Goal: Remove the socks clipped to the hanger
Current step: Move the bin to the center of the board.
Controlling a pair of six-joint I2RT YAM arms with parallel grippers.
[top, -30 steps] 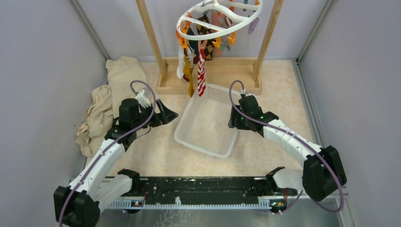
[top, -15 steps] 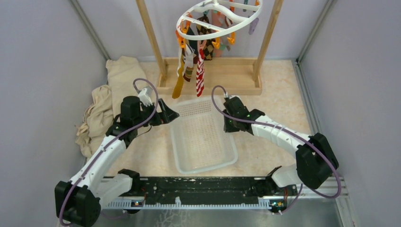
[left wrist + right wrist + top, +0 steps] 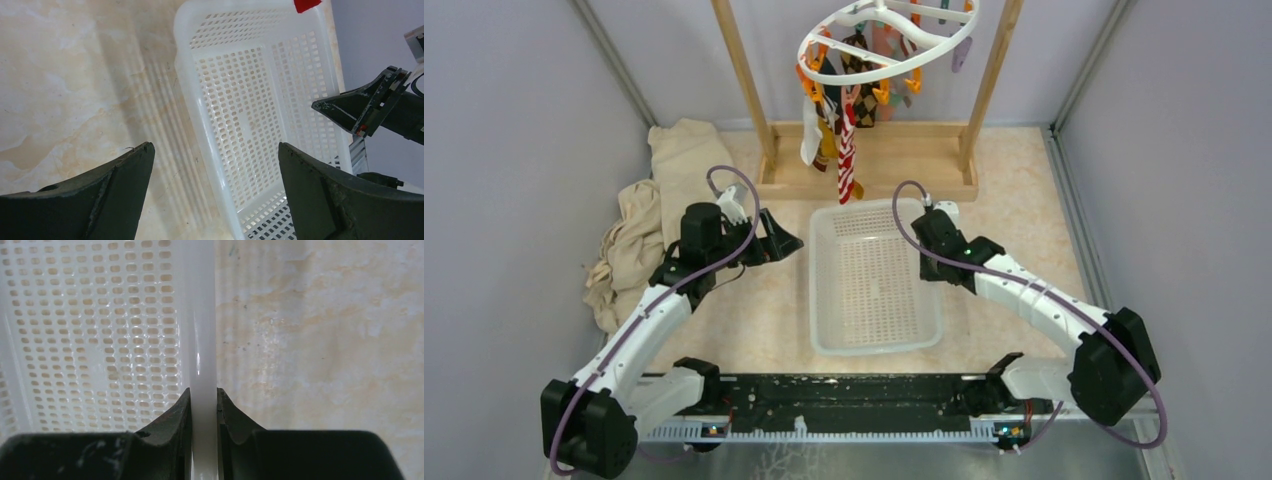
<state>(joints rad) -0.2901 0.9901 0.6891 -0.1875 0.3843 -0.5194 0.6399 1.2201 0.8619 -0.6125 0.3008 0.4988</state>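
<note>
Gripping: right gripper is pinching the basket rim between its jaws.
Left gripper: is gaping wide, empty.
Socks: hanging beyond both jaws, probably soft and light; pinch low, under the clips.

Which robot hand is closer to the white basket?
Right. The right gripper is clamped on the basket at its right rim; the left gripper hangs open off its left side, not touching.

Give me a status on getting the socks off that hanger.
Done: nothing yet; the basket is empty. In hand: the right end effector is shut on the basket's right rim, near the hanger; the left end effector hovers open. Left: all the socks hang clipped.
</note>
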